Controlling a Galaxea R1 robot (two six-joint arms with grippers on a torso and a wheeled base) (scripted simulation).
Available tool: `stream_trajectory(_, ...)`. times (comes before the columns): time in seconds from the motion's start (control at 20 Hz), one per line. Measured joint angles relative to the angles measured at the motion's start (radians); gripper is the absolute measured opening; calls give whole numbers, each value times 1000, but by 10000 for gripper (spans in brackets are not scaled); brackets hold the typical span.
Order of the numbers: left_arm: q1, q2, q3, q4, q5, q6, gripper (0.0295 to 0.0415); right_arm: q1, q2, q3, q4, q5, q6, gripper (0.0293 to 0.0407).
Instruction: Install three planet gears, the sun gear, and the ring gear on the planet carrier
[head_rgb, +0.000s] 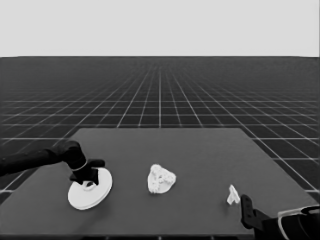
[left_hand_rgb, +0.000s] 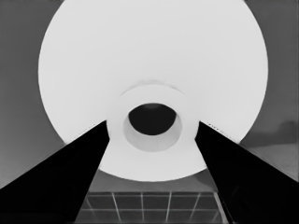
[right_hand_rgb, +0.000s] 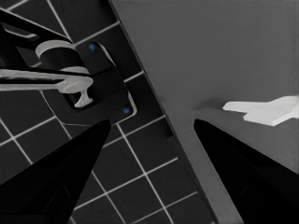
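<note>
The larger round part (head_rgb: 89, 194), the ring gear, is at the table's left front, its right side tipped up a little. My left gripper (head_rgb: 90, 181) is down on its middle. In the left wrist view the left gripper (left_hand_rgb: 152, 128) has a finger pressed against each side of the raised hub (left_hand_rgb: 152, 95) of this part (left_hand_rgb: 154, 51). At the table's middle sits the smaller round part (head_rgb: 161, 180), the planet carrier, with small toothed gears (head_rgb: 159, 175) bunched on top; I cannot count them. My right gripper (right_hand_rgb: 152, 122) waits open past the table's front right corner, holding nothing.
A thin white piece (head_rgb: 233, 195) lies near the front right corner, close to the parked right gripper (head_rgb: 246, 209), and shows large in the right wrist view (right_hand_rgb: 264, 110). Dark machinery with blue lights (right_hand_rgb: 88, 79) shows beyond the table's edge there.
</note>
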Motion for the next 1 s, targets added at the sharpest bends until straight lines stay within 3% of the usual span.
stream_trajectory(0.3, 0, 0, 0, 0, 0, 0, 348, 0, 0, 0, 0, 0, 0, 385)
stream_trajectory(0.45, -171, -52, 102, -128, 117, -25, 348, 0, 0, 0, 0, 0, 0, 385)
stream_trajectory(0.8, -218, -56, 107, -166, 145, -25, 348, 0, 0, 0, 0, 0, 0, 385)
stream_trajectory(0.85, -209, 92, 166, -127, 181, -393, 349, 0, 0, 0, 0, 0, 0, 385)
stream_trajectory(0.9, -203, 390, 116, -117, 204, -567, 349, 0, 0, 0, 0, 0, 0, 385)
stream_trajectory(1.0, -196, 712, -147, -118, 203, -552, 348, 0, 0, 0, 0, 0, 0, 385)
